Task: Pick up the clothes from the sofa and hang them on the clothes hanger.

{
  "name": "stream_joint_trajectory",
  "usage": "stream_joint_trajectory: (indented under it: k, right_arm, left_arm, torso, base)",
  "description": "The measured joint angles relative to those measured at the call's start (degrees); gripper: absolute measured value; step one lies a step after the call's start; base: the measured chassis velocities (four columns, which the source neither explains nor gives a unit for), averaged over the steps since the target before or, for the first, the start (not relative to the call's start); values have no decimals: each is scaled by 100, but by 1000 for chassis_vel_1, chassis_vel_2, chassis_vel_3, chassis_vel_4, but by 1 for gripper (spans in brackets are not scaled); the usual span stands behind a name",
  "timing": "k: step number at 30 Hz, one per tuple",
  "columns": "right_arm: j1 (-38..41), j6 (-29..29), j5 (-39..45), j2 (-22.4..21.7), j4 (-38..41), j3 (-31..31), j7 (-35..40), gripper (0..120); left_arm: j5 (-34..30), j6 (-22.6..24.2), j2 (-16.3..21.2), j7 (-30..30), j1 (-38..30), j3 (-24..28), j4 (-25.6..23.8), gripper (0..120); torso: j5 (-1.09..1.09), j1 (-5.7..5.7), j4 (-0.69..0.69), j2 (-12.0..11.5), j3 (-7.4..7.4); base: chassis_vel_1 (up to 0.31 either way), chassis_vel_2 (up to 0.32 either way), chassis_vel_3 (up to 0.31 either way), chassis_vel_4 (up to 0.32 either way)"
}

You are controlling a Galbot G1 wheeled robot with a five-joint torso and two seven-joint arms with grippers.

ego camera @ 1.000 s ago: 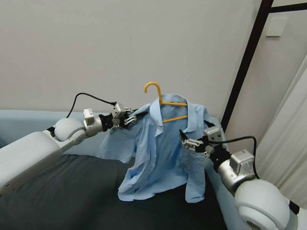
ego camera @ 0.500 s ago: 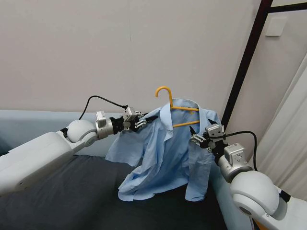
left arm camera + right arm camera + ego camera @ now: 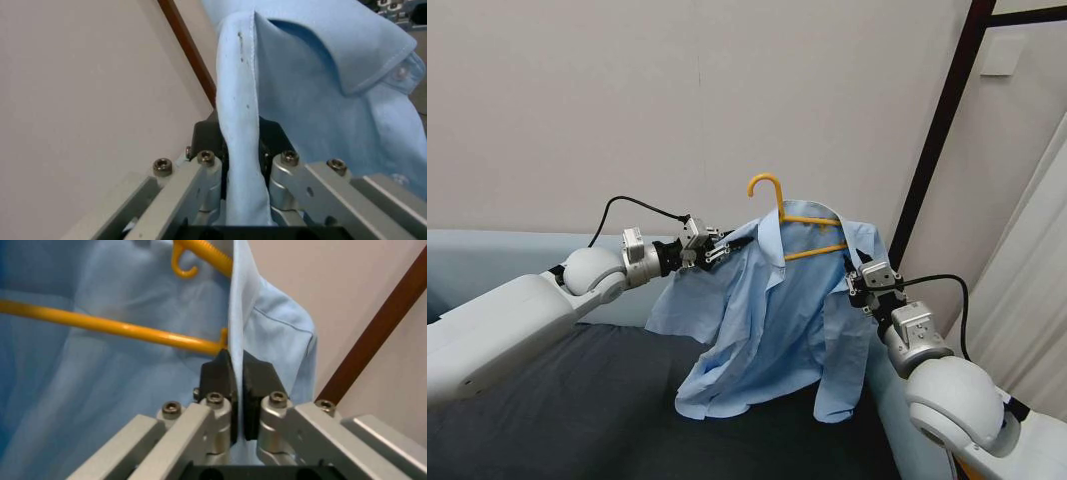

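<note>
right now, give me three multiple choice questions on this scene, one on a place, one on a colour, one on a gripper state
1. Where does the left gripper hold the shirt?
A) at the bottom hem
B) at the top edge near the collar
C) at a cuff

2. What colour is the hanger?
A) yellow
B) white
C) black

3. What state is the right gripper in?
A) open, clear of the cloth
B) shut with nothing in it
C) shut on the shirt

Answers:
1 B, the head view shows it up at the collar end, far above the hem.
2 A, the hook and bars are yellow.
3 C, the right wrist view shows a fold of blue cloth pinched between the pads.
</note>
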Motion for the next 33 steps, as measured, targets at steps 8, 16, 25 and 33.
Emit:
stream_joint_trajectory:
  k: [8,16,25,33]
  right_arm:
    - [-11,204,-44,-9,175,-7,-200,0]
    - [89,410,-403,-87,355,-207,-746,0]
    - [-380,540,-904,-137,410,-271,-1091,0]
    - [-390,526,-962,-70,294,-264,-1026,0]
  left_arm:
    - [16,10,-43,0,27,24,14,7]
    - [-81,43,-323,-7,-276,389,176,7]
    - [-277,47,-439,85,-626,671,303,7]
    - [-307,30,-413,136,-623,703,227,7]
  torso:
    - [0,0,0,0,0]
    - [0,0,-1,1,0]
    - [1,0,0,1,0]
    - [0,0,0,1,0]
  base:
    - [0,0,0,0]
    - [0,0,0,0]
    - [0,0,0,0]
    - [0,0,0,0]
